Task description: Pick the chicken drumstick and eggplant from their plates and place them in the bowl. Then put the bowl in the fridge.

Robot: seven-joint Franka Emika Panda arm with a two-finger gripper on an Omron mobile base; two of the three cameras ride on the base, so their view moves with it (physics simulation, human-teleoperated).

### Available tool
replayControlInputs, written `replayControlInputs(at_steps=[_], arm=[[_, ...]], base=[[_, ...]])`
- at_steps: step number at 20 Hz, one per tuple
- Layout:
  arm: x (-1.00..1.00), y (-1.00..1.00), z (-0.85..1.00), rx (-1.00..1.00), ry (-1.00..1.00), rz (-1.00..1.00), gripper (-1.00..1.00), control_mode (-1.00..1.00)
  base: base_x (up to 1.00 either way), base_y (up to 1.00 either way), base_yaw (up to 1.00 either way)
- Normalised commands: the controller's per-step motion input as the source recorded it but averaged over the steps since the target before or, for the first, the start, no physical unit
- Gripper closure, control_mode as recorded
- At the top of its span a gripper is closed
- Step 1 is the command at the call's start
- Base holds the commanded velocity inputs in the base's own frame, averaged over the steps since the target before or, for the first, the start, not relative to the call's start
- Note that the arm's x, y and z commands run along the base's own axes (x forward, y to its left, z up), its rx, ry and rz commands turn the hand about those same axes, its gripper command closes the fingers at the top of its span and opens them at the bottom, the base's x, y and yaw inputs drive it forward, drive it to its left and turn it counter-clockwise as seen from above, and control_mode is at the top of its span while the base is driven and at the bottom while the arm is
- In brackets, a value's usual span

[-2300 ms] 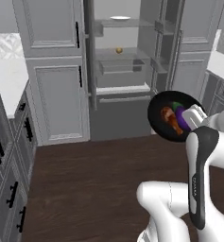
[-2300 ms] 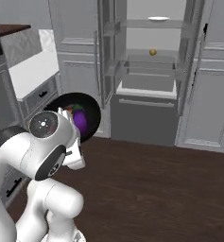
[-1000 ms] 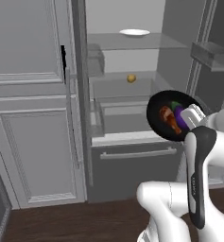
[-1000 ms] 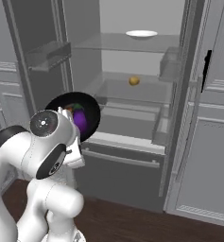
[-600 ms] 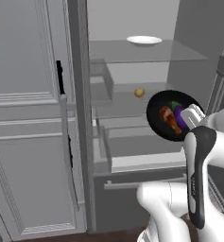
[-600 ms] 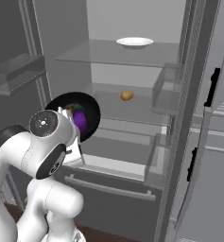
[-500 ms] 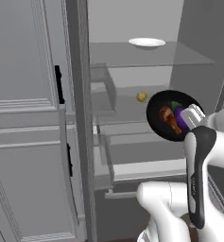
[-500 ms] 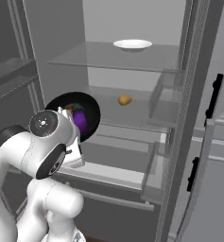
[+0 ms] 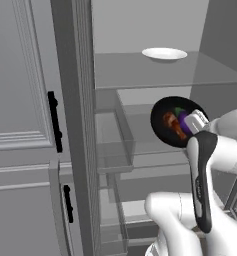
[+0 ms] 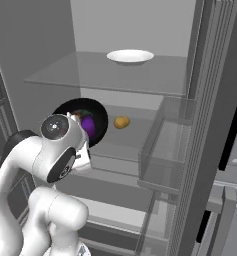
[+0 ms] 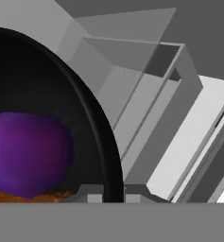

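While the gripper (image 11: 114, 191) clamps its rim, the bowl (image 9: 162, 127) carries eggplant (image 11: 28, 151) and drumstick (image 9: 171, 123).

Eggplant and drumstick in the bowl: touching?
Touching. Hand view: the eggplant lies directly against the chicken drumstick inside the black bowl, no gap between the purple and orange surfaces.

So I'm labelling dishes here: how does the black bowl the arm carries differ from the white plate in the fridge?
The bowl is black, deep, held tilted by the gripper, and holds the eggplant and chicken drumstick. The plate is white, shallow, empty and flat on the top shelf. Both are round.
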Motion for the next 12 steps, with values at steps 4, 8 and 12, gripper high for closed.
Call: replayControlInputs(at_steps=[4,8,12], arm=[[0.79,0.15,-0.56,-0.01,0.02,0.0,1.0,-1.0],[0.95,0.16,-0.5,0.0,0.0,0.0,1.0,-1.0],[0.99,0.06,-0.24,0.0,0.12,0.0,1.0,-1.0]], base=[[0.0,0.0,0.0],[0.0,0.0,0.0],[0.0,0.0,0.0]])
